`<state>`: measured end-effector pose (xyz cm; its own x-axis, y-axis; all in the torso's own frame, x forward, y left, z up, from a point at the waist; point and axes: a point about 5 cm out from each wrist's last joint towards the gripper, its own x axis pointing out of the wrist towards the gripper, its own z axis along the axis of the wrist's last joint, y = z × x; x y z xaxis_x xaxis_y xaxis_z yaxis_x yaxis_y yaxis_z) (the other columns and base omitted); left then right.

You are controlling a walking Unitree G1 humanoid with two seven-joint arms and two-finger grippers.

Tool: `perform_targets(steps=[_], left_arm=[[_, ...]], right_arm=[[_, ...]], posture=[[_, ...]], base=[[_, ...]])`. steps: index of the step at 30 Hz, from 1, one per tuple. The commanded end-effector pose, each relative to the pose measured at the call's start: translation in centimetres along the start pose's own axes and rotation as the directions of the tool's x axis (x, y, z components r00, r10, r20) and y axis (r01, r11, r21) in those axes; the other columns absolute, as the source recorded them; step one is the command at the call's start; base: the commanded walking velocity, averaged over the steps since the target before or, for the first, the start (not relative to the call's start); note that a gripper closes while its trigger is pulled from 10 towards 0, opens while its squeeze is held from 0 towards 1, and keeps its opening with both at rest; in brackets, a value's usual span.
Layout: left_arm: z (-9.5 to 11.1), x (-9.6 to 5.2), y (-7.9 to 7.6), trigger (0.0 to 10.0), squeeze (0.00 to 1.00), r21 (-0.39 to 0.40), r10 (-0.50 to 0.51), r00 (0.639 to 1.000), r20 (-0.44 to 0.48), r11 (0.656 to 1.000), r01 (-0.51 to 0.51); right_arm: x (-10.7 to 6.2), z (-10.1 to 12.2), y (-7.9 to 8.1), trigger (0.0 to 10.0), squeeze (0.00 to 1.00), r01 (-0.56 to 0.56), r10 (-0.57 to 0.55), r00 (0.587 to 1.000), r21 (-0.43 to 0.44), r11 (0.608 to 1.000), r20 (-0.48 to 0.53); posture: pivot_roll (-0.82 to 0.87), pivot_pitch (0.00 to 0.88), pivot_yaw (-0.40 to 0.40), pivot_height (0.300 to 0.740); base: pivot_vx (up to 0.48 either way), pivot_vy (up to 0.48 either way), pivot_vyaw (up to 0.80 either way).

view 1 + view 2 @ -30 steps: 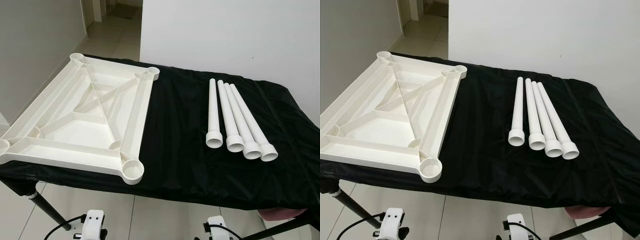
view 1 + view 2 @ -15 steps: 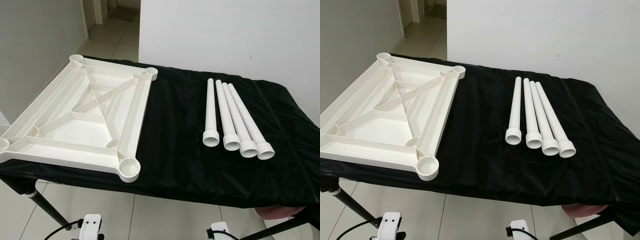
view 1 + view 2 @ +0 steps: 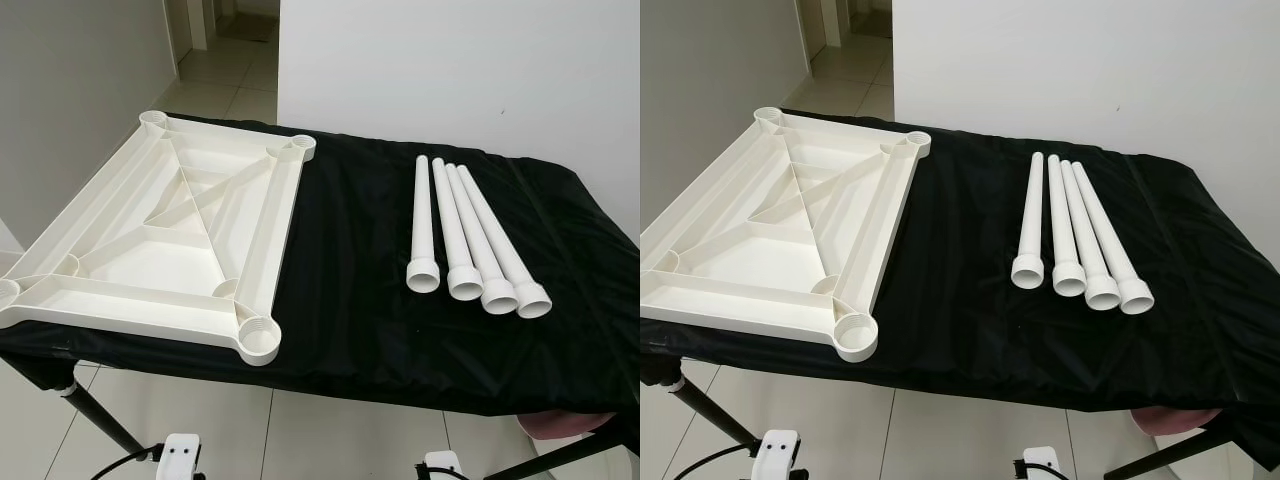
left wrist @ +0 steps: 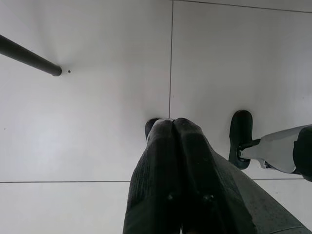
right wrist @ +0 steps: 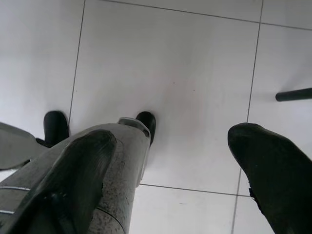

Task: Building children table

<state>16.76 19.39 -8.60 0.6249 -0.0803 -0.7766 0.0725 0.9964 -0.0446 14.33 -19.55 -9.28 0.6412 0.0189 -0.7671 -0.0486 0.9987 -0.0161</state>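
While both arms hang low over the tiled floor (image 4: 97, 122), nothing of the assembly has begun, so the step in hand looks like the first reach for a leg. The white tabletop (image 3: 150, 245) lies underside up on the left part of the black-covered work table (image 3: 350, 300), its ribs showing and a round socket at each corner; the near-right socket (image 3: 259, 335) sits right at the table's front edge. The four white legs (image 3: 470, 240) lie side by side well to the right of it, touching or nearly so, wide collared ends toward the robot. The left gripper (image 4: 174, 127) has its two black fingers pressed together and holds nothing; the right gripper (image 5: 170, 141) has its fingers spread wide, also empty. To do this well, I would take the outermost leg first, gripping across the shaft near the collar so the neighbours are not rolled, then lift before swinging it toward a socket. A smooth round tube probably slips, so a firm, square pinch seems wise. Broad bare cloth between tabletop and legs gives room to carry across. Watch the front edge: the collars lie fairly close to it, a nudged leg could roll off, and the tabletop's left side overhangs the cloth.
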Motion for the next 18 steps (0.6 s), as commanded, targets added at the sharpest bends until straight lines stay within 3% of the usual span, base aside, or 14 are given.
perform_targets(steps=[1, 10, 13, 18], left_arm=[[-0.2, -0.1, -0.5, 10.0, 0.00, -0.007, -0.085, 0.996, -0.002, 0.996, 0.085], [0.4, 0.1, -0.4, 10.0, 0.00, -0.014, -0.088, 0.996, 0.022, 0.996, 0.088], [1.8, 0.4, -0.6, 10.0, 0.00, -0.024, -0.100, 0.992, 0.071, 0.994, 0.102], [2.1, 0.5, -0.7, 10.0, 0.00, -0.029, -0.101, 0.992, 0.078, 0.994, 0.104]], right_arm=[[-0.1, -0.2, -0.1, 10.0, 0.00, 0.005, -0.005, 1.000, 0.019, 1.000, 0.002], [0.2, 0.9, -0.1, 10.0, 0.00, -0.005, 0.004, 0.999, 0.026, 1.000, 0.052], [0.7, 2.8, -0.1, 10.0, 0.00, -0.015, 0.012, 0.992, 0.024, 1.000, 0.124], [0.7, 2.8, 0.2, 10.0, 0.00, -0.024, 0.021, 0.992, 0.017, 1.000, 0.125]], posture=[[-0.04, 0.000, -0.027, 0.740], [-0.04, 0.000, -0.027, 0.740], [-0.04, 0.000, -0.029, 0.740], [-0.03, 0.000, -0.031, 0.740]], base=[[0.000, 0.000, 0.00], [0.000, 0.000, 0.00], [0.000, 0.000, 0.00], [0.000, 0.000, 0.00]])
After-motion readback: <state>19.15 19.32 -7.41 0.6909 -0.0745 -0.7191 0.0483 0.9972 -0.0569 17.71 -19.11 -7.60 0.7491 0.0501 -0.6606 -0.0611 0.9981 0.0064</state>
